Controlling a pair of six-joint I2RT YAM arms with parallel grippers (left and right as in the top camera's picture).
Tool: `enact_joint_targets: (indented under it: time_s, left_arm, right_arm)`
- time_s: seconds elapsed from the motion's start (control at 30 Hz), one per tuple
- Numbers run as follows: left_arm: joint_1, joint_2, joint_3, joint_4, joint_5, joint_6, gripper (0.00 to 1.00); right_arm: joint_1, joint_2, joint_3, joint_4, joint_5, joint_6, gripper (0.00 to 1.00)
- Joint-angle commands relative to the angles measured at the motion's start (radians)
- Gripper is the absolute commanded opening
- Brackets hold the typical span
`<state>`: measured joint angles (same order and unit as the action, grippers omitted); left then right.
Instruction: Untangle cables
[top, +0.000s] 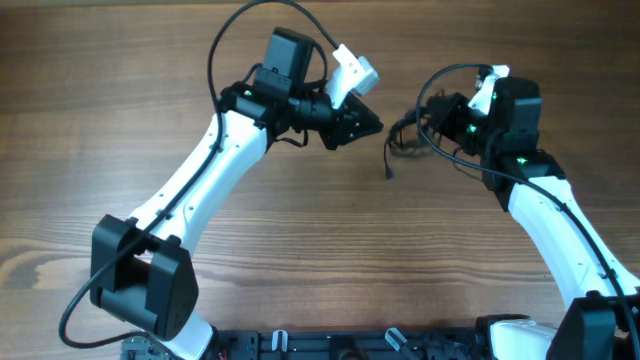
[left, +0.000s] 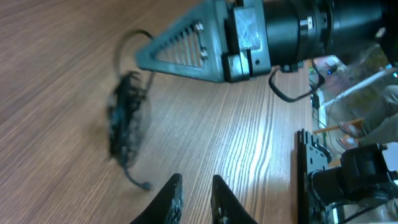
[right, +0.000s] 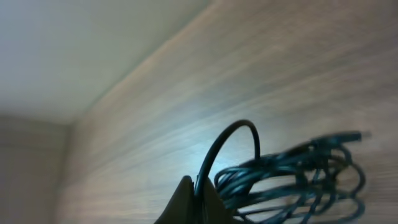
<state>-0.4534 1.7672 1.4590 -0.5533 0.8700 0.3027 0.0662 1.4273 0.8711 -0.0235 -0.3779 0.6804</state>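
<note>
Untangling on a wooden table (top: 120, 80): the cables (left: 123, 121) lie in one dark tangled bundle. The right gripper (right: 194, 188), right at the bundle, has its fingers pinched together on one loop. The left gripper (left: 196, 190), near the bundle's opposite side, stands slightly parted — gripping nothing.

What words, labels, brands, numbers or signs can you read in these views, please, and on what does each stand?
No text can be read in any view.
The cables and the wooden table show no print.
The background clutter at the right edge of the left wrist view is too blurred to read.
</note>
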Motion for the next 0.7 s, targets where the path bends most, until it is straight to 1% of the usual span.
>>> enact_joint_targets:
  time_s: [0.0, 0.27, 0.4, 0.57, 0.67]
  left_arm:
    - [-0.018, 0.053, 0.013, -0.001, 0.013, 0.027, 0.16]
    - [-0.027, 0.122, 0.013, 0.004, 0.012, 0.028, 0.15]
    - [-0.026, 0.133, 0.013, 0.015, 0.007, 0.031, 0.14]
    - [-0.026, 0.133, 0.013, 0.043, -0.080, 0.031, 0.13]
    - [-0.025, 0.133, 0.013, 0.060, -0.186, 0.030, 0.12]
  right_arm:
    - [-0.002, 0.005, 0.000, 0.076, -0.132, 0.063, 0.04]
    - [-0.002, 0.005, 0.000, 0.226, -0.293, 0.145, 0.05]
    - [-0.002, 0.005, 0.000, 0.259, -0.341, 0.179, 0.05]
    - [-0.002, 0.002, 0.000, 0.270, -0.369, 0.185, 0.05]
    - [-0.002, 0.002, 0.000, 0.270, -0.372, 0.182, 0.05]
